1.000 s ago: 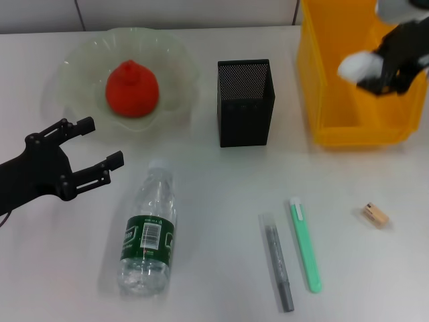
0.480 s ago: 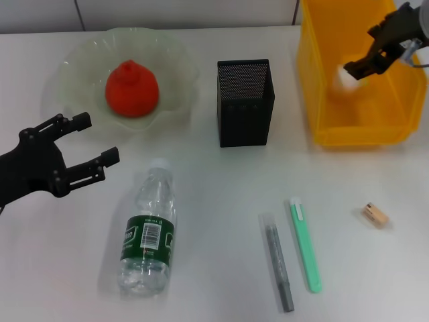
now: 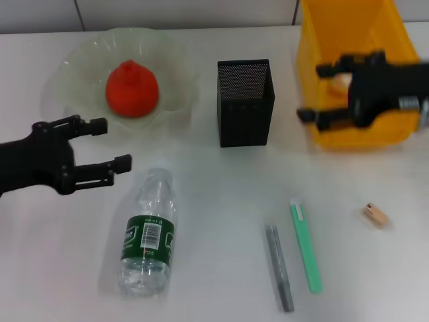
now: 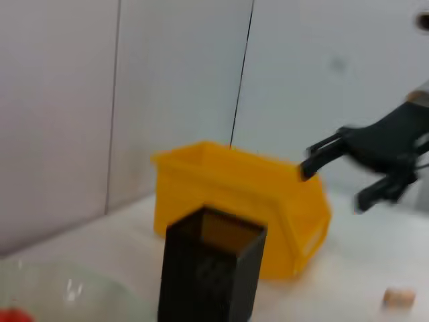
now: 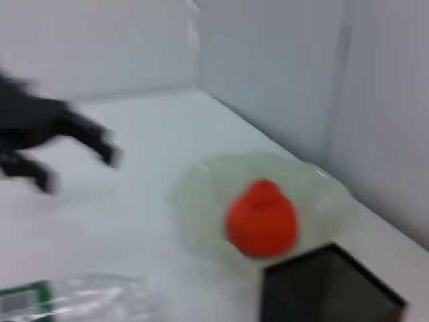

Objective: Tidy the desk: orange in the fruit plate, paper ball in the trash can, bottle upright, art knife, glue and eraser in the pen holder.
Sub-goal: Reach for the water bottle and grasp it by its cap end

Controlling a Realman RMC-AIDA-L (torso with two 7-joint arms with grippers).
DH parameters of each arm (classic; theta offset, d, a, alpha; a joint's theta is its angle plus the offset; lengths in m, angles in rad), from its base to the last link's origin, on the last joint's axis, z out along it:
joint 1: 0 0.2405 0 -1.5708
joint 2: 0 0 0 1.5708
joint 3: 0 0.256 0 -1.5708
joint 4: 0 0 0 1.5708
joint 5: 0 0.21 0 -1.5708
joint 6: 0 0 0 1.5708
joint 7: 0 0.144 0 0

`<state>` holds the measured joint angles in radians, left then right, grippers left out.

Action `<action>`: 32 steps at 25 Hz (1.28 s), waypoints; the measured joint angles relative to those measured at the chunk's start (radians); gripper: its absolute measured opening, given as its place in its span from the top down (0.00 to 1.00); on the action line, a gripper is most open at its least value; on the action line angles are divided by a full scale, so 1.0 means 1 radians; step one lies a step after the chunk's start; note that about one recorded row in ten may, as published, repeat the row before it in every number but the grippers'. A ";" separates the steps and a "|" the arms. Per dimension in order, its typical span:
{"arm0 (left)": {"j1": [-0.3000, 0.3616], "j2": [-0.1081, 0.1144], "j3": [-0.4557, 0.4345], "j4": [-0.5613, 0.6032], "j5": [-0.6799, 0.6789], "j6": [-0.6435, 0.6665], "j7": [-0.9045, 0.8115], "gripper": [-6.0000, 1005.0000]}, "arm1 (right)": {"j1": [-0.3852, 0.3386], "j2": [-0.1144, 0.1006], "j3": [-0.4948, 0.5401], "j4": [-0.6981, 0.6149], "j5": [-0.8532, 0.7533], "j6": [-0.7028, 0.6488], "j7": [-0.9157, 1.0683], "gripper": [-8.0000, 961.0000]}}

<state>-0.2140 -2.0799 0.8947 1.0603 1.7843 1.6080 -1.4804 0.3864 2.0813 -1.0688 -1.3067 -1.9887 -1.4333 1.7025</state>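
Observation:
The orange [image 3: 132, 88] lies in the fruit plate [image 3: 80, 60] at the back left. The bottle [image 3: 147, 231] lies on its side at the front left. My left gripper [image 3: 112, 143] is open and empty, just left of the bottle's cap. My right gripper [image 3: 312, 92] is open and empty over the front-left corner of the yellow trash can [image 3: 348, 27]. A pale blurred shape [image 3: 340, 80] inside the can looks like the paper ball. The pen holder [image 3: 245, 102] stands in the middle. The green art knife [image 3: 305, 245], the grey glue stick [image 3: 279, 267] and the eraser [image 3: 375, 215] lie in front.
The left wrist view shows the trash can [image 4: 234, 194], the pen holder [image 4: 211, 275], the right gripper [image 4: 333, 188] and the eraser [image 4: 399, 297]. The right wrist view shows the orange [image 5: 263, 218], the plate [image 5: 201, 194] and the left gripper [image 5: 77, 171].
My right gripper let go of the paper ball over the trash can and moved left and toward the can's front. My left gripper moved a little to the right, toward the bottle.

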 joint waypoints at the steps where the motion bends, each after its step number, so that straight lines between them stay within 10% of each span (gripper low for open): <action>1: 0.032 0.000 0.080 0.086 -0.002 -0.054 -0.067 0.20 | -0.044 0.000 0.000 0.076 0.092 -0.019 -0.146 0.12; 6: 0.188 0.007 0.499 0.526 0.153 -0.412 -0.475 0.21 | -0.069 -0.001 0.010 0.337 0.162 -0.064 -0.418 0.12; 16: 0.100 0.002 0.863 0.702 0.718 -0.541 -1.238 0.22 | -0.033 -0.004 0.055 0.644 0.191 -0.054 -0.716 0.12; 32: 0.027 0.000 0.924 0.602 0.810 -0.572 -1.398 0.23 | -0.013 -0.004 0.063 0.722 0.196 -0.057 -0.800 0.12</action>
<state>-0.1867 -2.0802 1.8182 1.6623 2.5943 1.0361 -2.8786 0.3737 2.0777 -1.0058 -0.5852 -1.7925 -1.4900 0.9024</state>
